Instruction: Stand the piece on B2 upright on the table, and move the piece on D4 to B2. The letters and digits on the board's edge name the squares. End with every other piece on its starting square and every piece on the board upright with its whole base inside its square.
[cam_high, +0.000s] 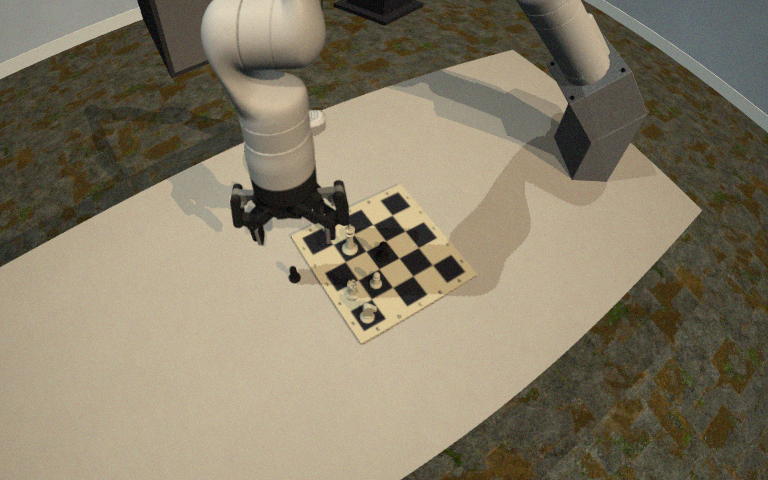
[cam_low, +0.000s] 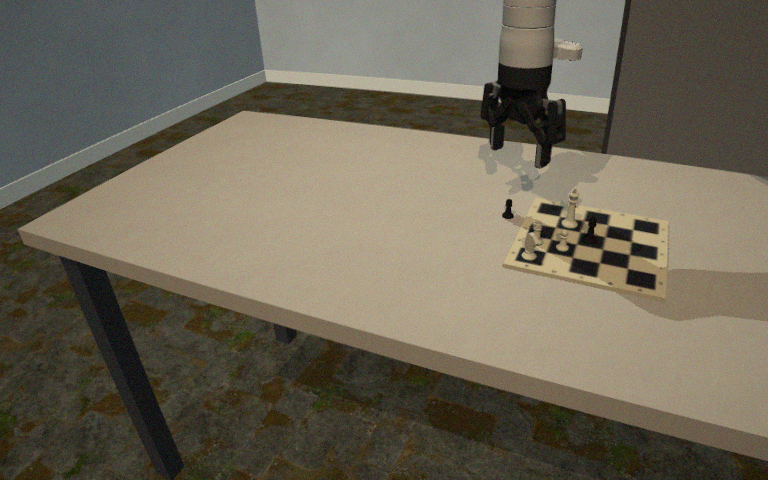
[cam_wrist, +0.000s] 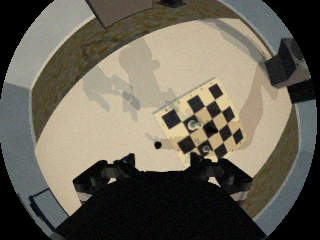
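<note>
Pale blue-grey walls and a mottled brown-green floor surrounded the beige worktop (cam_high: 237, 362) (cam_low: 317, 226) (cam_wrist: 90, 135). On it lay the checkered board (cam_high: 362, 336) (cam_low: 583, 281) (cam_wrist: 159, 116), with 5 pieces standing on it. Off its left edge, the small black pawn (cam_high: 293, 275) (cam_low: 508, 210) (cam_wrist: 158, 145) stood upright by itself on the worktop, near the board but apart from it. The tall white piece (cam_high: 350, 243) (cam_low: 572, 212) (cam_wrist: 193, 125) stood on a dark square toward the far left, and the dark piece (cam_high: 382, 251) (cam_low: 591, 230) (cam_wrist: 211, 128) on the middle square. The small white pawn (cam_high: 376, 280) (cam_low: 562, 241) (cam_wrist: 206, 149) stood nearer, with 2 more pale pieces along the left side: the crowned one (cam_high: 351, 289) (cam_low: 537, 233) and the bulkier one (cam_high: 368, 313) (cam_low: 529, 247) at the near-left corner. The edge marks were too small to settle which piece was on D4. Above the far-left side hung the claw (cam_high: 294, 238) (cam_low: 519, 155) (cam_wrist: 162, 159), its fingers spread wide and holding nothing, well above the worktop.
</note>
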